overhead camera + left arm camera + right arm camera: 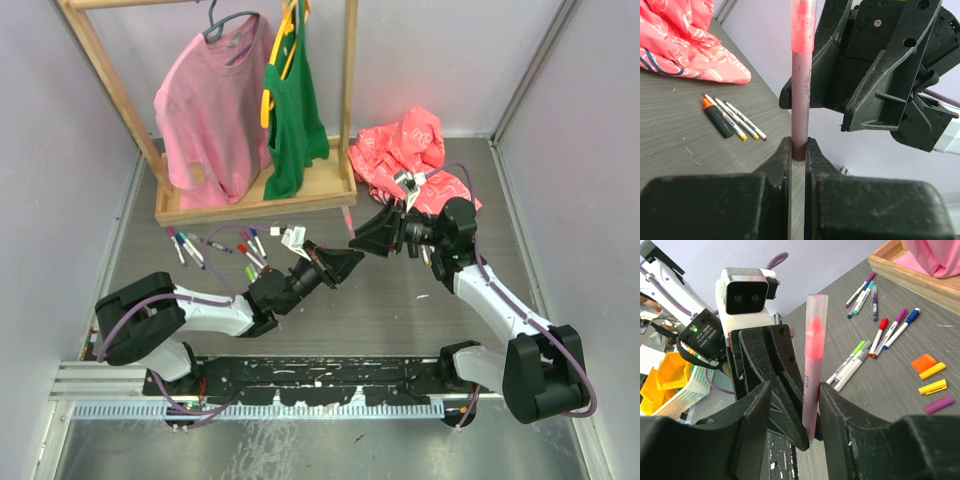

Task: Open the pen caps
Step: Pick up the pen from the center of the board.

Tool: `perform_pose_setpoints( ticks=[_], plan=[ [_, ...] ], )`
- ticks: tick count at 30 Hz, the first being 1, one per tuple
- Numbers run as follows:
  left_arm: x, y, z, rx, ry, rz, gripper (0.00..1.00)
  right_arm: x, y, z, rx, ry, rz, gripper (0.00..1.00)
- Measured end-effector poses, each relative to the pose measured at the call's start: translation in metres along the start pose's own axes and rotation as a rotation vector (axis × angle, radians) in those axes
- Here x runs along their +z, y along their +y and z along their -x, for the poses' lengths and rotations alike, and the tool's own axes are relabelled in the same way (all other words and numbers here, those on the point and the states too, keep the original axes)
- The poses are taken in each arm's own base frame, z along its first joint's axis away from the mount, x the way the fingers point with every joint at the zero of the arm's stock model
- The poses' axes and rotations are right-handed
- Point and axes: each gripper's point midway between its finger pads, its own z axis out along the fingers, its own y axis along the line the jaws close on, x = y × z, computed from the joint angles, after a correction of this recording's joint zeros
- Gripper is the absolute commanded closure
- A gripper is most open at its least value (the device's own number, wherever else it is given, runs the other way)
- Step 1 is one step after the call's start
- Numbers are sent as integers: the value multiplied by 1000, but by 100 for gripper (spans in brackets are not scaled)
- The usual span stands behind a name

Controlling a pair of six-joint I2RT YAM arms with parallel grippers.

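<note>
Pens with white barrels and coloured caps [250,248] are scattered on the grey table [400,310] at left, one thin raised pen [801,100] is clamped at its base by the tightly closed left gripper [798,150], and its barrel below the translucent pink cap [815,320] is flanked by the right gripper [795,387], jaws parted.

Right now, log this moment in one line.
left gripper: shut on pink pen | right gripper: open around it | loose caps: on table
</note>
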Motion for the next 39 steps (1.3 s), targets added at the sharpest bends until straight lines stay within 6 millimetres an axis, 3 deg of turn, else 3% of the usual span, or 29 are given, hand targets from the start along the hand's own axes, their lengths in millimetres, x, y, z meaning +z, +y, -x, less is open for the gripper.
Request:
perform_pose_setpoints(
  ticks=[9, 14, 21, 23, 27, 29, 36, 39],
  plan=[
    [0, -1, -1, -2, 3, -3, 100, 1, -6, -6, -25, 17, -16, 72],
    [0, -2, -2, -5, 9, -9, 99, 1, -10, -10, -38, 27, -29, 95],
    [-5, 0, -7, -1, 32, -13, 42, 2, -10, -13, -47, 63, -33, 99],
    [-13, 5, -13, 7, 58, -9, 35, 3, -10, -12, -59, 77, -37, 99],
    [-39, 21, -16, 25, 99, 27, 32, 2, -14, -12, -89, 103, -58, 99],
    [-45, 28, -5, 23, 98, 55, 32, 0, -18, -15, -107, 120, -74, 99],
    [-40, 34, 74, -42, 2, 91, 32, -6, -30, -31, -135, 176, -122, 99],
    [-41, 34, 81, -78, 4, 82, 32, -6, -30, -32, -137, 179, -121, 99]
  ],
)
